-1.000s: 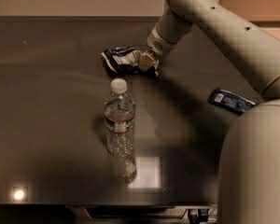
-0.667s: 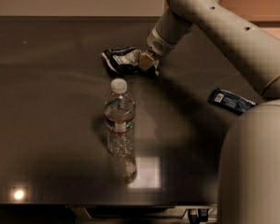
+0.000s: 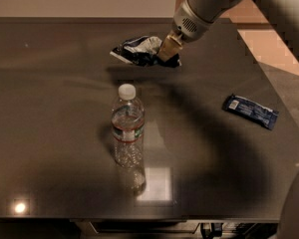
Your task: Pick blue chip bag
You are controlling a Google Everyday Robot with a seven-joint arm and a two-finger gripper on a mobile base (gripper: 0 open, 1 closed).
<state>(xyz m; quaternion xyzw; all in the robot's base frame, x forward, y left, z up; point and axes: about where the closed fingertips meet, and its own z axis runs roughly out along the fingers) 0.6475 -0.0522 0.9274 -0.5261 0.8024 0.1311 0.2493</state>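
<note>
The gripper (image 3: pixel 167 50) clamps the right end of the blue chip bag (image 3: pixel 137 50) toward the far edge of the table (image 3: pixel 50 173); bottle (image 3: pixel 127 128) and bar wrapper (image 3: pixel 250 111) sit well apart, bare surface between.

White arm (image 3: pixel 212 1), tan gripper (image 3: pixel 165 55) upper centre

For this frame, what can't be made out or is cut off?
- Camera view: the gripper, holding the blue chip bag up off the table, covers part of the bag's right end.
- Print on the bottle label and on the bar wrapper: too small to read.
- Arm: cut off by the top and right edges.
</note>
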